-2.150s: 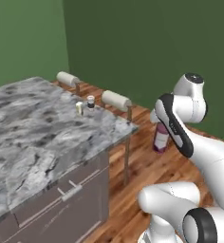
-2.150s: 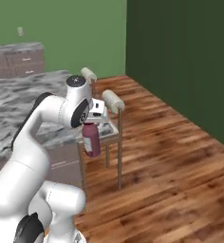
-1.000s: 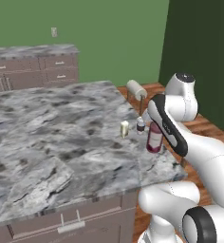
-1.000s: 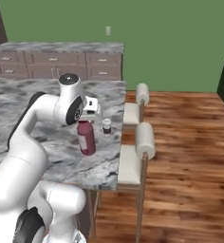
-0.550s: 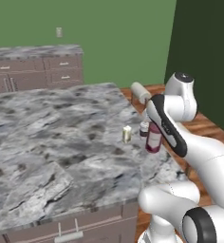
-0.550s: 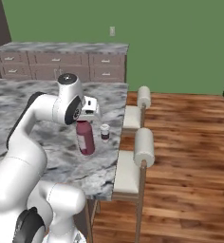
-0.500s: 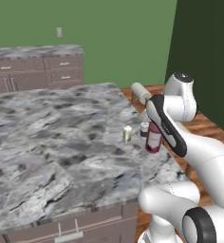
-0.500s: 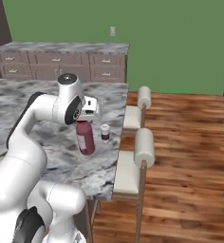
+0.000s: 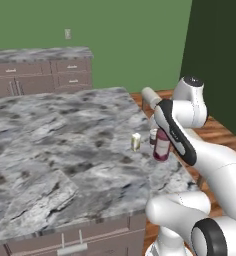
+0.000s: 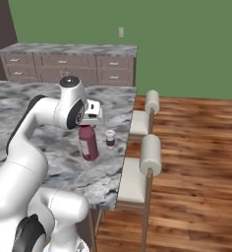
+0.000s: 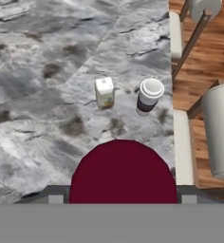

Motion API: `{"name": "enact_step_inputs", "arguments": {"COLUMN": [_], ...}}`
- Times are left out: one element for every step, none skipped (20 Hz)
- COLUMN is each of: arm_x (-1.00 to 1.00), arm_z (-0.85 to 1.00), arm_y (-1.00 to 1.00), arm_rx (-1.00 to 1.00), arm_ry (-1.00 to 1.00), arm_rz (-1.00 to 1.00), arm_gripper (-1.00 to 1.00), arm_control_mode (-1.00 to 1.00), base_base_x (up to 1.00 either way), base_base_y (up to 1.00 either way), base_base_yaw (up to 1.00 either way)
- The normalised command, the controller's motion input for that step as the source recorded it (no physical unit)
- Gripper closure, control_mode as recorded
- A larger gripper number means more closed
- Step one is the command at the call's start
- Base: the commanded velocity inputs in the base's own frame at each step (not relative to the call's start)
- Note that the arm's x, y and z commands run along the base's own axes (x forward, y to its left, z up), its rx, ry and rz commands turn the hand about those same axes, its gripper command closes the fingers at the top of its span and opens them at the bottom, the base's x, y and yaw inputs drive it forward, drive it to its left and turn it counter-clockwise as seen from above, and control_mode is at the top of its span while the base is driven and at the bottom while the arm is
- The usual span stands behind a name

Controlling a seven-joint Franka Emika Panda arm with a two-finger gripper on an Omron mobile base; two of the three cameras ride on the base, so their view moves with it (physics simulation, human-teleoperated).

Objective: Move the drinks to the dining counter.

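OK, tool (image 10: 88, 129) is spread fairly wide, clamped on the top of the red bottle (image 10: 89, 142), which hangs over the marble counter (image 9: 55, 145) near its stool-side edge. White-topped cup (image 11: 149, 96) and yellowish carton (image 11: 104, 91) stand just beside it. No readable labels.

Beyond the gripper (image 10: 88, 129), white-topped cup (image 11: 149, 96) and yellowish carton (image 11: 104, 92) stand close together. Stools (image 10: 148, 150) line the counter edge alongside. Marble counter (image 9: 50, 145) open on the far side.
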Motion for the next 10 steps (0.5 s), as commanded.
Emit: {"name": "enact_step_inputs", "arguments": {"arm_x": [0.00, 0.00, 0.00, 0.00, 0.00, 0.00, 0.00, 0.57, 0.65, 0.66], "arm_z": [0.00, 0.00, 0.00, 0.00, 0.00, 0.00, 0.00, -0.24, -0.31, -0.46], "arm_y": [0.00, 0.00, 0.00, 0.00, 0.00, 0.00, 0.00, -0.11, -0.14, -0.28], "arm_rx": [0.00, 0.00, 0.00, 0.00, 0.00, 0.00, 0.00, 0.02, 0.02, 0.03], "arm_ry": [0.00, 0.00, 0.00, 0.00, 0.00, 0.00, 0.00, 0.02, 0.01, 0.00], "arm_rz": [0.00, 0.00, 0.00, 0.00, 0.00, 0.00, 0.00, 0.06, 0.02, 0.03], "arm_gripper": [1.00, 1.00, 1.00, 1.00, 1.00, 1.00, 1.00, 1.00, 1.00, 1.00], "arm_control_mode": [1.00, 1.00, 1.00, 1.00, 1.00, 1.00, 1.00, -1.00, -1.00, -1.00], "base_base_x": [0.54, 0.54, 0.50, 0.47, 0.54, 0.52, 0.50, 0.00, 0.00, 0.00], "base_base_y": [-0.22, -0.19, -0.18, -0.11, -0.11, -0.11, -0.06, 0.00, 0.00, 0.00], "base_base_yaw": [0.14, 0.14, 0.14, 0.13, 0.13, 0.11, 0.10, 0.00, 0.00, 0.00]}}
